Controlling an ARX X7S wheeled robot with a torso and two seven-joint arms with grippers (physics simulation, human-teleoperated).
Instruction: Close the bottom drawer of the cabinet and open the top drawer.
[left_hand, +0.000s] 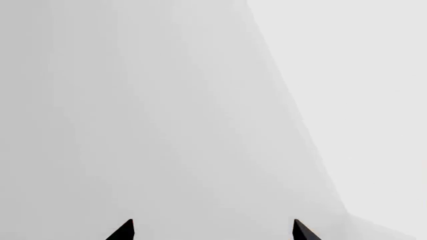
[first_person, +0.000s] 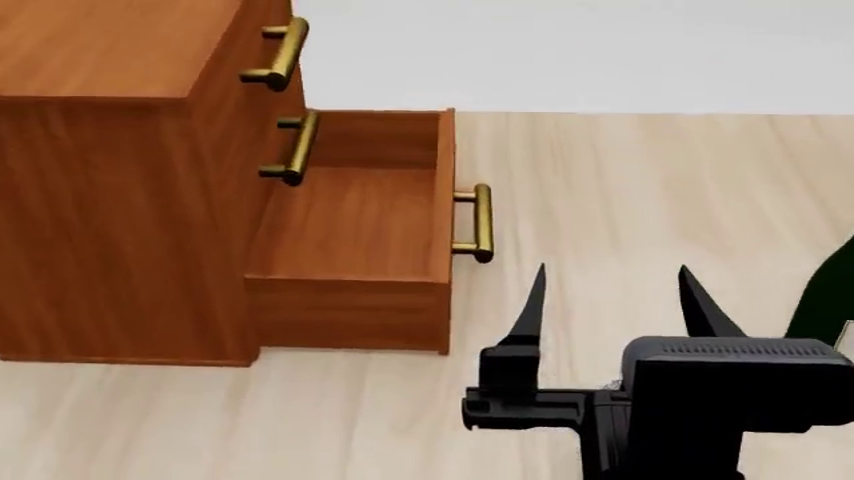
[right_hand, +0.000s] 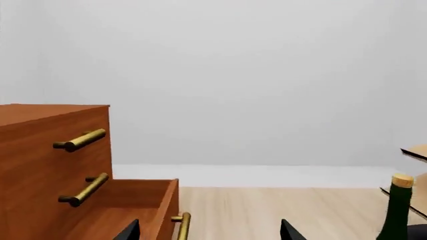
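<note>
The reddish-brown cabinet (first_person: 107, 200) stands at the left. Its bottom drawer (first_person: 354, 235) is pulled out, with its brass handle (first_person: 477, 222) at the front. The top drawer (first_person: 260, 30) and the middle drawer sit flush, and the top drawer's handle (first_person: 276, 55) shows. My right gripper (first_person: 614, 290) is open and empty, on the handle side of the bottom drawer and a little nearer to me. In the right wrist view the cabinet (right_hand: 47, 165), the top drawer's handle (right_hand: 81, 140) and the bottom drawer's handle (right_hand: 183, 225) show beyond the right gripper (right_hand: 210, 231). My left gripper (left_hand: 213, 230) is open and faces only grey wall.
A green bottle (right_hand: 398, 207) with a tan cap stands to the right, beside a pale wooden rack (right_hand: 417, 152). A dark green edge (first_person: 821, 295) shows at the right of the head view. The floor (first_person: 641, 180) is pale wood, with a white wall behind.
</note>
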